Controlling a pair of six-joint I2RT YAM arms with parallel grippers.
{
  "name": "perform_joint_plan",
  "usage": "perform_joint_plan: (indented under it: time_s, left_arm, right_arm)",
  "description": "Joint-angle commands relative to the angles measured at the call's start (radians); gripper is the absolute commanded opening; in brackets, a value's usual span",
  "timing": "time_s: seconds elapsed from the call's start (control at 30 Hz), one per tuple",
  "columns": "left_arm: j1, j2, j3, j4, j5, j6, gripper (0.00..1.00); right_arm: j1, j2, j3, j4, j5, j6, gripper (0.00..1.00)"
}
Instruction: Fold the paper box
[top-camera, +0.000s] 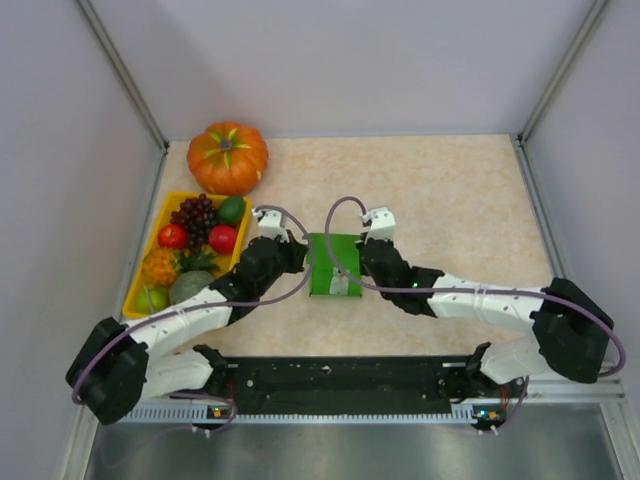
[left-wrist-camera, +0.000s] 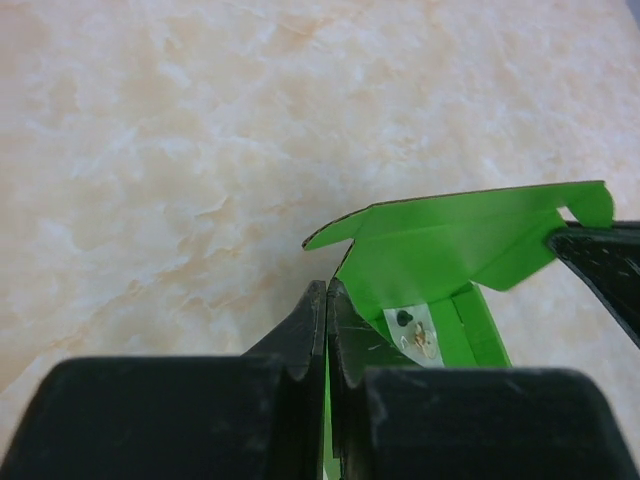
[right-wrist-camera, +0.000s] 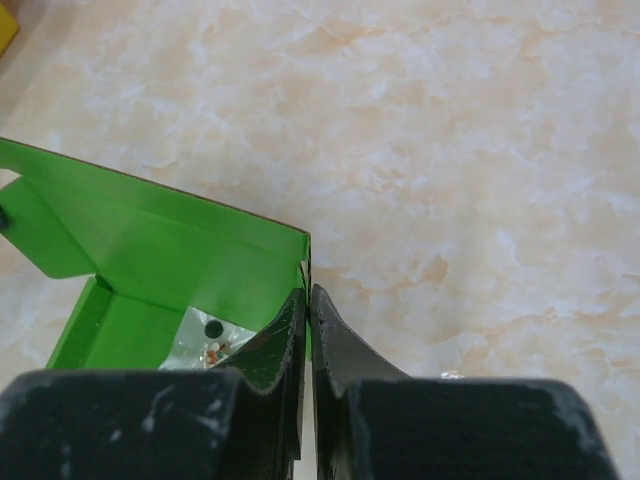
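The paper box (top-camera: 334, 265) is bright green card, partly folded into an open tray on the table between my two arms. My left gripper (top-camera: 300, 255) is shut on its left wall; in the left wrist view the green wall (left-wrist-camera: 420, 245) runs between the closed fingers (left-wrist-camera: 328, 300). On the other side, my right gripper (top-camera: 365, 255) is shut on the box's right wall (right-wrist-camera: 180, 250), the card edge pinched between its fingertips (right-wrist-camera: 308, 300). A small clear packet (left-wrist-camera: 415, 330) lies inside the box (right-wrist-camera: 210, 335).
A yellow tray (top-camera: 140, 270) of toy fruit stands at the left, close to the left arm. An orange pumpkin (top-camera: 228, 157) sits behind it. Grey walls enclose the table on three sides.
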Motion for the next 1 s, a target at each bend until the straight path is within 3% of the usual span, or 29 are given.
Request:
perform_joint_plan:
  time_s: [0.0,0.2,0.4,0.77,0.97]
  left_arm:
    - [-0.034,0.092,0.033,0.121,-0.177,-0.078,0.00]
    - [-0.086,0.178,0.039,0.206,-0.285,-0.126,0.00]
    - [-0.222,0.186,0.024,0.255,-0.469,-0.121,0.00]
    - [-0.279,0.191,-0.041,0.330,-0.542,-0.127,0.00]
    - [-0.327,0.174,-0.082,0.365,-0.575,-0.130,0.00]
  right_arm:
    - [0.075,0.074,0.063,0.070,0.264,0.054,0.00]
    - [0.118,0.159,0.046,0.181,0.350,0.053,0.00]
    - [0.191,0.176,0.008,0.303,0.462,0.024,0.00]
    - [0.243,0.175,-0.182,0.641,0.352,-0.038,0.00]
    - [0.273,0.195,-0.182,0.667,0.361,-0.058,0.00]
